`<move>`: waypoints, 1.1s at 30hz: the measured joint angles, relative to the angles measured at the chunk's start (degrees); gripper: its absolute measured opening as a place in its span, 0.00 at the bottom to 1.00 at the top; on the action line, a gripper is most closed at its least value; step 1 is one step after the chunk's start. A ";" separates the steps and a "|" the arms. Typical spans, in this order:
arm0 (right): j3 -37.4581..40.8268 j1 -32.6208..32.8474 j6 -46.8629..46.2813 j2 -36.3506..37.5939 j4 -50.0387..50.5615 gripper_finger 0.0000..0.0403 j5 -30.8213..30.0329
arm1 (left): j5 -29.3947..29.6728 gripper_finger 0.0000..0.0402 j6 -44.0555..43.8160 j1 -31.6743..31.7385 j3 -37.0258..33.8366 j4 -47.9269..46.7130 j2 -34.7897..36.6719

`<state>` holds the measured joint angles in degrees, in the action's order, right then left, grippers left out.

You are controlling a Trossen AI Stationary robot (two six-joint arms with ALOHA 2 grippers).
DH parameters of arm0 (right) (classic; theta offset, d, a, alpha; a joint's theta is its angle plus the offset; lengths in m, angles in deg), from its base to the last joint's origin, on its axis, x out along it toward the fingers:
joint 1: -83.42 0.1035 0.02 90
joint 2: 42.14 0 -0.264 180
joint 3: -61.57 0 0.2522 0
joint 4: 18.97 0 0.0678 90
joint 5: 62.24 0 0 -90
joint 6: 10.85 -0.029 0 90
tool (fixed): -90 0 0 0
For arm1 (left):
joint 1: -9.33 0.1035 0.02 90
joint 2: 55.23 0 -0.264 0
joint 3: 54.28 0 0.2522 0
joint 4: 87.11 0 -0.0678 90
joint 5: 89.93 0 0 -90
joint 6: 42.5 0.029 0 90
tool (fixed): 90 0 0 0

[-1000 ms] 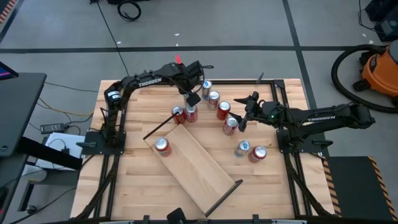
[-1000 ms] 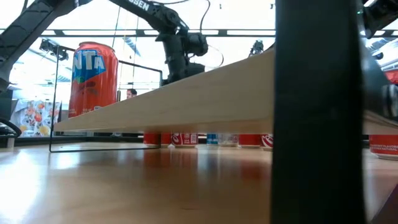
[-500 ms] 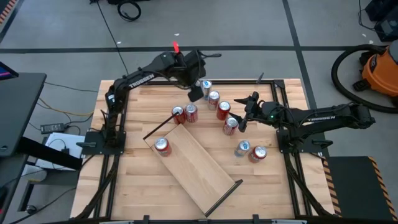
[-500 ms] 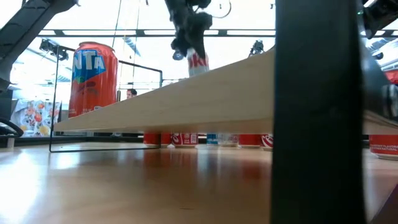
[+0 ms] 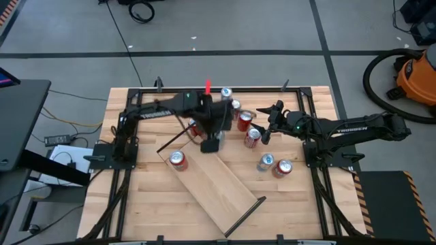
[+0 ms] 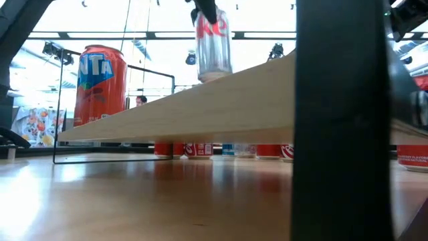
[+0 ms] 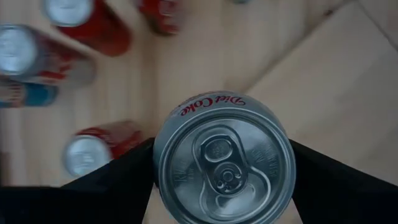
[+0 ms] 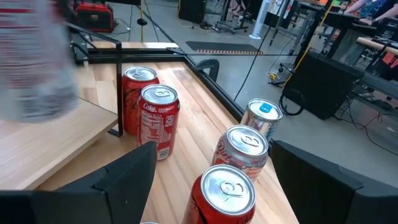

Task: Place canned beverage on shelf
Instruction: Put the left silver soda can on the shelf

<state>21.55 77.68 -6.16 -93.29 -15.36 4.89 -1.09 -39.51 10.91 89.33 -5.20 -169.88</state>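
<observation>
My left gripper (image 5: 211,141) is shut on a silver Diet Coke can (image 6: 214,43) and hangs above the far end of the shelf (image 5: 221,180). The shelf is a pale wood plank set slantwise, raised above the table on black end frames. An orange Fanta can (image 5: 178,160) stands upright on the plank's left end. My right gripper (image 5: 265,132) waits open at the right. A red can (image 5: 253,137) stands just ahead of its fingers, and I cannot tell whether they touch it. My left gripper pinches the silver can's side wall just below the top rim (image 7: 163,163), one finger (image 7: 118,180) on each opposite side. The fingers come steeply from above. The can hangs upright, and in the low view its bottom (image 6: 214,76) shows just above the plank's top.
Several red and silver cans (image 5: 235,105) stand beyond the shelf and at the right (image 5: 274,165), with one red can (image 5: 195,125) by the left arm. A black frame (image 5: 303,102) edges the table. A dark upright bar (image 6: 341,120) fills the right of the low view.
My left gripper has lifted the silver can off the table among the far cans. It has carried the can up and toward the table's near edge, over the shelf's far end, rolling its wrist on the way. The can stays upright.
</observation>
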 joint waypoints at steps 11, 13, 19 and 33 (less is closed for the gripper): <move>0.00 0.00 -0.61 0.00 -0.02 0.81 0.00 | 3.87 0.77 -5.00 -10.97 -0.02 -0.02 0.00; 0.00 0.00 -0.61 0.00 0.00 0.81 0.04 | 4.70 0.77 -5.77 -12.78 -0.04 0.02 0.00; 0.00 0.00 -0.63 0.00 -0.02 0.81 0.30 | 6.38 0.77 -8.08 -18.37 -3.79 -0.54 -0.04; 0.00 0.08 -1.73 0.00 -0.31 0.81 0.45 | 10.33 0.77 -13.83 -26.11 -19.48 3.37 3.99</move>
<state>21.55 77.76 -7.89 -93.29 -15.67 5.34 9.24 -53.34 -15.20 69.84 -1.83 -165.89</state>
